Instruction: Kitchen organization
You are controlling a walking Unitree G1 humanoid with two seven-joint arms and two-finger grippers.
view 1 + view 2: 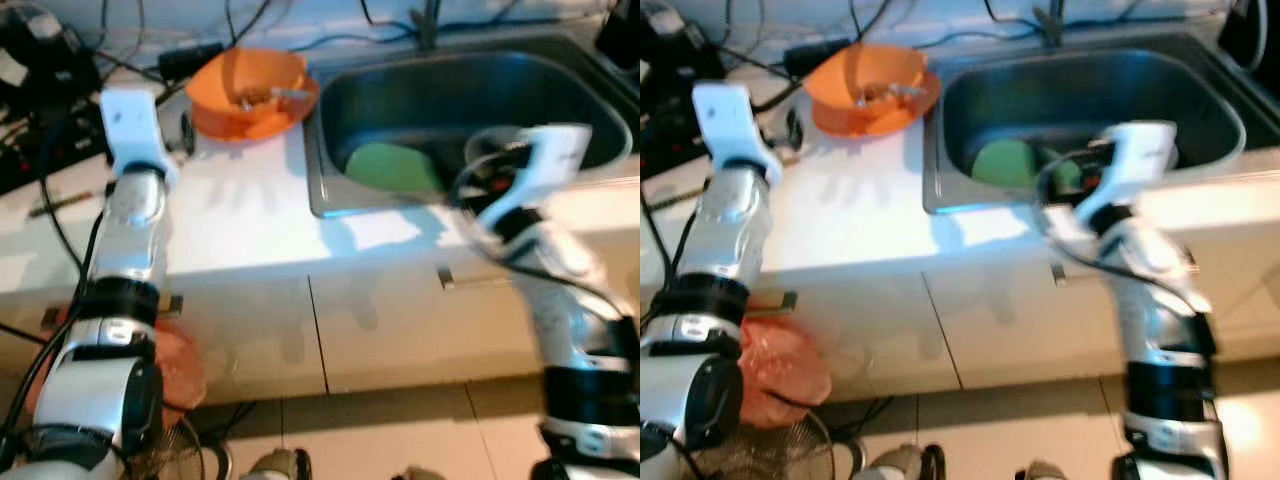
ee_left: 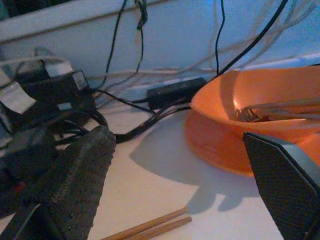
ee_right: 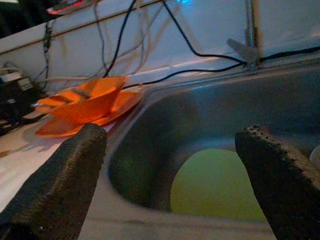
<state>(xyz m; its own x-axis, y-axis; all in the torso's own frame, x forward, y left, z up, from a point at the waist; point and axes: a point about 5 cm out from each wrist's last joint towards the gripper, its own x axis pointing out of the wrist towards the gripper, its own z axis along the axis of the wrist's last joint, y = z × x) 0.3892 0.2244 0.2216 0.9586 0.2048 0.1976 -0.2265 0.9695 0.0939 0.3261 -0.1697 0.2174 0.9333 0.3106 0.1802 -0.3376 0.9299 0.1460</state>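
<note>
The steel sink (image 1: 470, 100) filled the upper right of the frame, a round green plate (image 1: 392, 168) lying in it. The right gripper (image 3: 175, 165) hung spread over the near rim; I judged it should reach forward past the rim and tilt down to the plate's edge. The left gripper (image 2: 185, 180), also spread, faced the orange plastic bowl (image 1: 250, 92) upper left, on a white countertop (image 1: 240, 210) strewn with black cables (image 2: 150, 107) and wooden chopsticks (image 2: 155, 227).

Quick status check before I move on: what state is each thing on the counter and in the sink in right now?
left gripper: open, empty, over the counter beside the orange bowl
right gripper: open, empty, at the sink's edge
orange bowl: upright on the counter, utensils inside
green plate: lying in the sink
sink: no water visible
chopsticks: lying on the counter
</note>
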